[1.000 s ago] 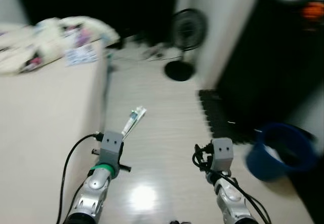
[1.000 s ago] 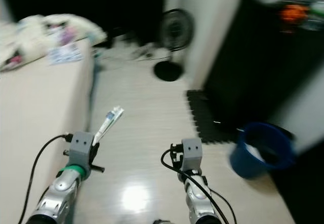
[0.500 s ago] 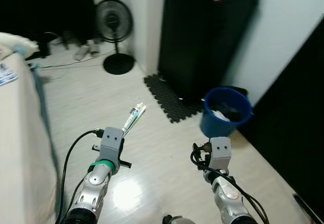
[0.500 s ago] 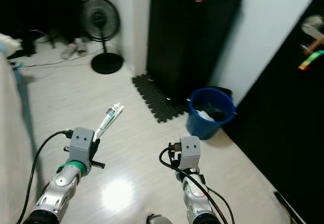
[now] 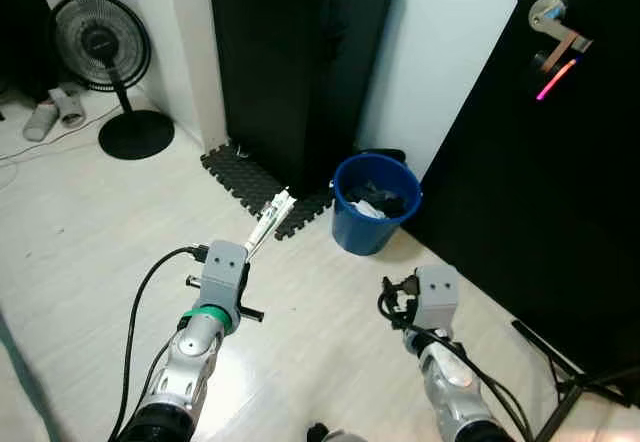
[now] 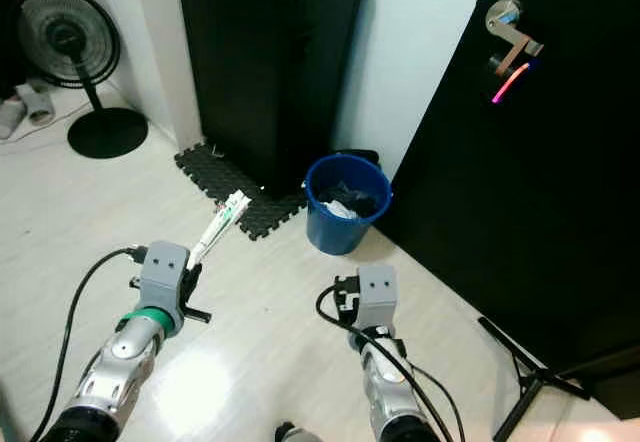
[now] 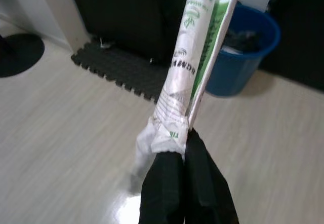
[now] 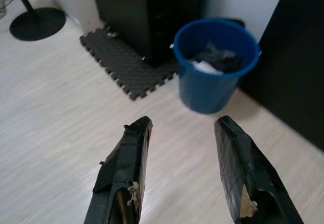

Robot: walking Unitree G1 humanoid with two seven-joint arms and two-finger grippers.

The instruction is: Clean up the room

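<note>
Pinching a crumpled white-and-green wrapper [image 7: 195,67] between closed fingers, the left pincer [image 7: 182,148] holds it above the floor [image 5: 90,222], near the blue bin [image 5: 375,202]. The right pincer [image 8: 185,168] gapes wide, empty.

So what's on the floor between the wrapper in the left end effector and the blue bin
Bare pale floor, plus the corner of the black foam mat, in the left eye view. The wrapper, pinched by the left end effector, points toward the blue bin.

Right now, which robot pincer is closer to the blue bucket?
Right. The right pincer, open and empty, faces the blue bucket across bare floor. The left pincer, clamping a wrapper, sits further left.
</note>
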